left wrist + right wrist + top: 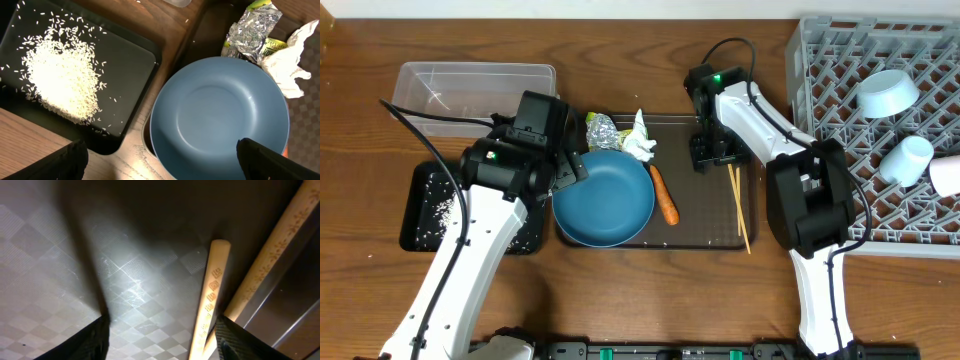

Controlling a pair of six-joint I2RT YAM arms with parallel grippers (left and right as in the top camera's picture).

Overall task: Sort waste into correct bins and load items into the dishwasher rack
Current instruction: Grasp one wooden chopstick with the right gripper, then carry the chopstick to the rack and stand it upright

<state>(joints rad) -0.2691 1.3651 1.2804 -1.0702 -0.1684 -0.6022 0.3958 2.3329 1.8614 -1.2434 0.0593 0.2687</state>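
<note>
The dark blue plate [605, 198] lies on the brown tray's left part, with the orange carrot [664, 195] beside it. Foil ball [602, 130], white tissue [640, 148] and yellow-green wrapper [640, 122] sit behind the plate. My left gripper [570, 165] hangs open over the plate's left rim [220, 115], holding nothing. Rice [60, 82] lies in the black tray [135, 65]. My right gripper [712, 150] is low over the chopsticks' [738, 205] far ends, open; one chopstick [210, 300] lies between its fingers, the other [270, 255] beside the right finger [250, 340].
The clear tub [475, 90] stands at the back left. The grey rack [820, 60] at the right holds a pale bowl [887, 92] and a pale cup [905, 158]. The brown tray [710, 235] sits mid-table.
</note>
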